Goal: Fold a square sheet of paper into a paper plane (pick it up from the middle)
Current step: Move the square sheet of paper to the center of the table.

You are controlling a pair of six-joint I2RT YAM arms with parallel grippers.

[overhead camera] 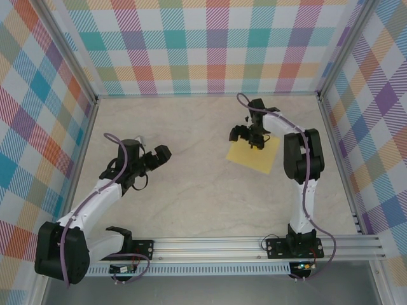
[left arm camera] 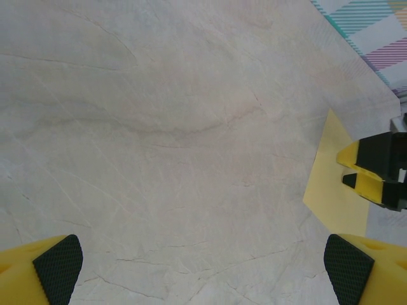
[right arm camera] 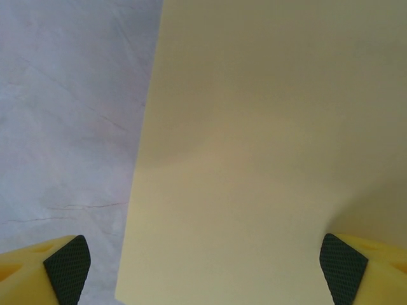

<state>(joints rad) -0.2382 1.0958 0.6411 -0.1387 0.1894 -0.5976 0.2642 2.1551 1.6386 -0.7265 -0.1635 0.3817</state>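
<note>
From above, the right gripper (overhead camera: pixel 249 135) covers the far left part of the square sheet of paper (overhead camera: pixel 259 160), so whether it touches the paper cannot be told. The right wrist view cuts the sheet off at the top and right. The left wrist view shows it partly hidden by the right gripper.

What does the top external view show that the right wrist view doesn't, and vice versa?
Top external: the left arm off to one side, the right arm reaching over the square sheet of paper, the plaid walls. Right wrist: the sheet's plain, unfolded surface and straight left edge up close, with the open jaws' black pads at the bottom corners. Shared: that sheet on the marbled table.
</note>
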